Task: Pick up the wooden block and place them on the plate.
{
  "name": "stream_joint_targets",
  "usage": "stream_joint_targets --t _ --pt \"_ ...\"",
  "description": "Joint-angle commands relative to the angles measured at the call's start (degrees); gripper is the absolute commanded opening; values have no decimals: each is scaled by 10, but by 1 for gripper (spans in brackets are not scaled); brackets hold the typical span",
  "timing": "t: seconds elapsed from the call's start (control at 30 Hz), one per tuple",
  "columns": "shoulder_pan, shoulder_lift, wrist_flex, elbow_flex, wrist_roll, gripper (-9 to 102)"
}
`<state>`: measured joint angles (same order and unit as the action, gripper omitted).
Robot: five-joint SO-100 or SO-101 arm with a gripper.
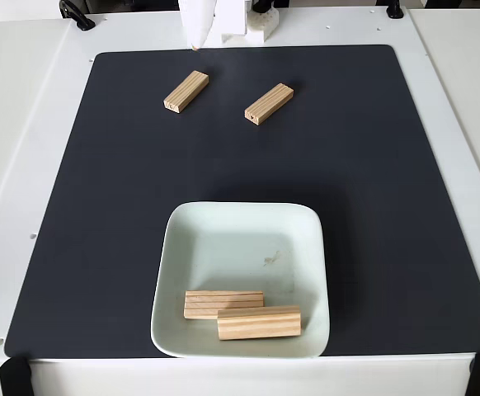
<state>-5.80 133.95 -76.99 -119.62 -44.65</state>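
Observation:
Two wooden blocks lie apart on the black mat, one at the upper left [185, 91] and one to its right [269, 103], both angled. Two more wooden blocks rest inside the plate [167, 272], a pale mint square dish near the front edge: one flat [223, 304], the other [259, 322] overlapping its right end. A small dark smudge [270, 259] marks the plate's floor. My white gripper [195, 43] hangs at the top edge, just behind the left block, its fingers tapering to a single tip with no gap and nothing held.
The black mat [388, 206] covers most of the white table [25, 124]. The arm's white base [252, 25] stands at the back centre. Black clamps sit at the front corners [13, 375].

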Motion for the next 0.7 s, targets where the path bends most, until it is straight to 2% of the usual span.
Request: stream_joint_targets --t 0.0,0.17,0.37,0.43,0.67 --pt "-69 69 -3 -53 -154 0" --pt "-136 115 -11 -120 -289 0" --pt "-176 104 -11 -138 -311 1" --pt "-178 73 -10 -136 -309 5" --pt "-178 -47 -2 -113 -305 33"
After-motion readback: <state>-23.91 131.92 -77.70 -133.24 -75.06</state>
